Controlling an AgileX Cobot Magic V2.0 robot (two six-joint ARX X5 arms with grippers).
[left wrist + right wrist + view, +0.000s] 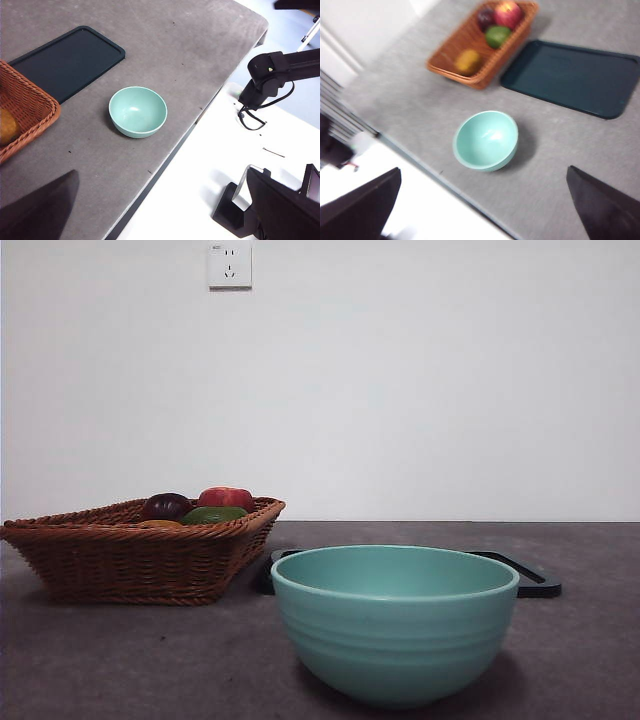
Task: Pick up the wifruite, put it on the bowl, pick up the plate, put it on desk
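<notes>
Lying in wicker basket (482,45), far left: wifruite (468,60), dull orange-brown oval | bowl (395,623): glossy teal, ridged, near centre of desk (150,660) | left gripper (160,210), right gripper (485,205): jaws spread, holding nothing.

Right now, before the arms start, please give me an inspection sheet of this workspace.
Surface: grey-brown desk, matte, mottled.
Job's things: orange-brown fruit lies in the basket; teal bowl upright on the desk, nothing inside; dark tray flat on the desk beside the basket.
Clutter: purple fruit, red fruit and green fruit also in the basket.
End effectors: left end effector and right end effector both open, high above the desk, holding nothing.
Cables: black cable hanging at the other arm, off the desk.
Surroundings: white wall with a socket.
</notes>
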